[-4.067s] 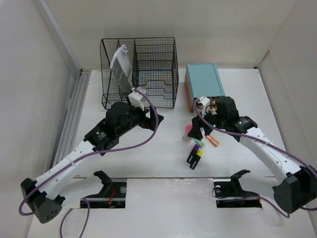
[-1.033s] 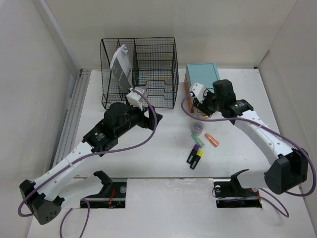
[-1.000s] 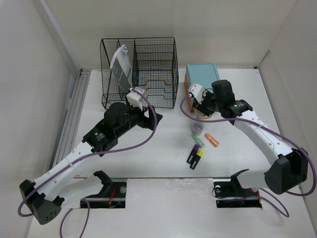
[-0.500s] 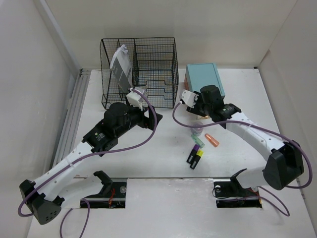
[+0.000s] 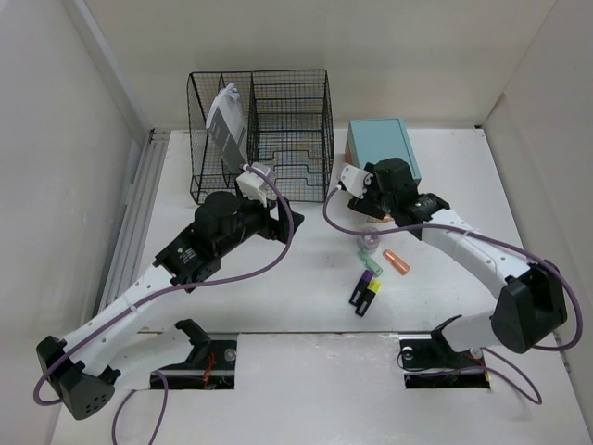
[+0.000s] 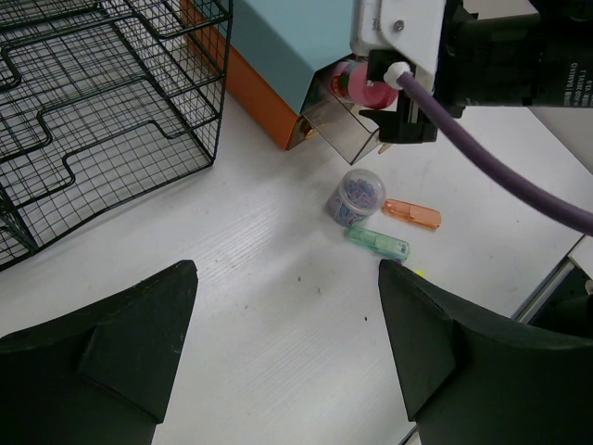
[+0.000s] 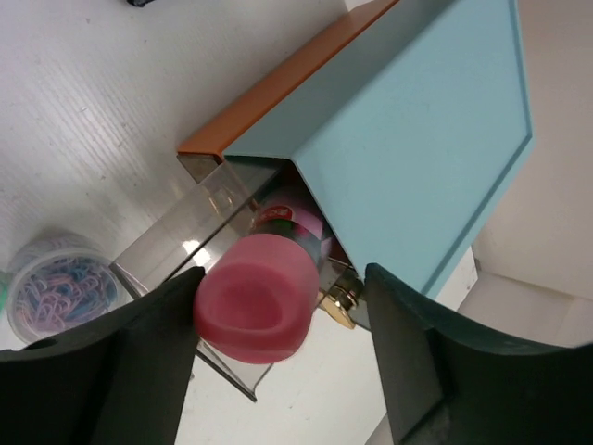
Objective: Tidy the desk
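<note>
From above, the right gripper [image 5: 369,197] sits at the front of the teal drawer box [image 5: 382,144], which stands at the back right of the counter [image 5: 306,306]. The left gripper [image 5: 274,208] waits in front of the wire rack [image 5: 278,120]. Loose markers [image 5: 365,293] lie near the middle of the counter.

The left wrist view shows its own jaws spread wide with nothing between them. Across the way a pink piece [image 6: 363,85] hangs over the pulled-out clear drawer [image 6: 341,130], with a tub of paper clips [image 6: 356,193] near its front.

In the right wrist view the jaws stand wider than the pink piece, with a gap on one side, so I judge it is being let go into the drawer. To do this well, the piece should be centred inside the drawer walls and low before it is freed completely. The gripper should then lift straight away, so no finger catches the drawer front or knocks the tub.
</note>
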Robot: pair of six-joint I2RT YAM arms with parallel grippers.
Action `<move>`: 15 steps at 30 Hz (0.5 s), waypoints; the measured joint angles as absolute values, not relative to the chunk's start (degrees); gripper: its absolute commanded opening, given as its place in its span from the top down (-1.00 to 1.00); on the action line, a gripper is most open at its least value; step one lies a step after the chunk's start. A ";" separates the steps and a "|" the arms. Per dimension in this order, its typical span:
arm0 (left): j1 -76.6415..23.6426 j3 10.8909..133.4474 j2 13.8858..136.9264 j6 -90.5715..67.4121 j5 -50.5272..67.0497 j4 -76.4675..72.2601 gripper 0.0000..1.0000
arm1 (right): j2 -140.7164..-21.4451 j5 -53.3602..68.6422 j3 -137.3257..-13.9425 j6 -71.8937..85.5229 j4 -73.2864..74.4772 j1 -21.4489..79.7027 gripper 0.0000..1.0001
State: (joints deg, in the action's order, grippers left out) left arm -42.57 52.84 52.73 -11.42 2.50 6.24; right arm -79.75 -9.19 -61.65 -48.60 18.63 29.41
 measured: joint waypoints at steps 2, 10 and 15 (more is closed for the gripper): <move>-42.57 52.84 52.73 -11.40 2.50 6.24 -0.53 | -78.54 -8.95 -61.65 -48.21 19.16 29.39 -0.62; -42.57 52.84 52.73 -11.40 2.50 6.24 -0.53 | -73.06 -5.56 -61.82 -45.43 21.74 29.39 -0.65; -42.57 52.84 52.73 -11.42 2.50 6.24 -0.53 | -70.19 -1.72 -62.17 -43.35 24.62 29.39 -0.31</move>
State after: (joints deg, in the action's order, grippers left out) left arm -42.57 52.84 52.73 -11.42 2.50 6.24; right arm -70.19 -1.72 -62.17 -43.35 24.62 29.39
